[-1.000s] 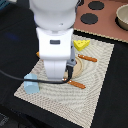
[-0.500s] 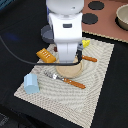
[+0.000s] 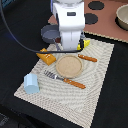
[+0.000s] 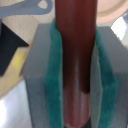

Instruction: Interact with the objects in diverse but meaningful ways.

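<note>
surface: black table (image 3: pixel 20 25), seen in the exterior view
mat: pale woven placemat (image 3: pixel 95 90) lying flat on the table, turned at an angle
mat centre: round tan plate (image 3: pixel 68 66)
9 o'clock of plate: orange ridged block (image 3: pixel 47 57)
7 o'clock of plate: light blue cup (image 3: pixel 31 83), lying on the mat
5 o'clock of plate: fork with orange handle (image 3: pixel 64 80)
2 o'clock of plate: orange-handled utensil (image 3: pixel 88 58)
12 o'clock of plate: yellow cheese wedge (image 3: pixel 85 43), partly hidden
11 o'clock, off the mat: dark grey pan (image 3: pixel 48 34)
</note>
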You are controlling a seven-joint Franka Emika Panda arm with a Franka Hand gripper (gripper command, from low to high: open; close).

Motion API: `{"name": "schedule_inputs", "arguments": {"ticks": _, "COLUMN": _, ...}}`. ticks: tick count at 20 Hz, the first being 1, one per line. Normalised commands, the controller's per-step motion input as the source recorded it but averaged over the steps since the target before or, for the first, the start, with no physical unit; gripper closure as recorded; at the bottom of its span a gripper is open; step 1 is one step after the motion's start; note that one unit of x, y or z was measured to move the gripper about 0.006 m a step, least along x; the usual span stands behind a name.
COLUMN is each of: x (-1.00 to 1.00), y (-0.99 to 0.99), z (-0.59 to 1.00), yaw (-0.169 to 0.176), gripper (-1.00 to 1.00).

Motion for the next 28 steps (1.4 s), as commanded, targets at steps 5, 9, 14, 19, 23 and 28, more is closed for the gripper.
{"name": "schedule_inputs", "arguments": {"ticks": 5, "x": -0.65, "y": 0.61, "z": -0.16, "yaw": 0.031, "gripper": 1.0}}
{"name": "schedule_inputs", "arguments": {"ticks": 9, "x": -0.71, "y": 0.48, "z": -0.24, "yaw": 0.033, "gripper": 1.0}}
{"name": "schedule_inputs", "arguments": {"ticks": 14, "x": -0.76, "y": 0.36, "z": -0.31, "yaw": 0.038, "gripper": 1.0}}
{"name": "schedule_inputs", "arguments": {"ticks": 19, "x": -0.79, "y": 0.37, "z": -0.34, "yaw": 0.035, "gripper": 1.0}}
{"name": "schedule_inputs", "arguments": {"ticks": 23, "x": -0.84, "y": 0.29, "z": -0.3, "yaw": 0.028, "gripper": 1.0}}
{"name": "schedule_inputs", "arguments": {"ticks": 28, "x": -0.81, "y": 0.3, "z": -0.19, "yaw": 0.022, "gripper": 1.0}}
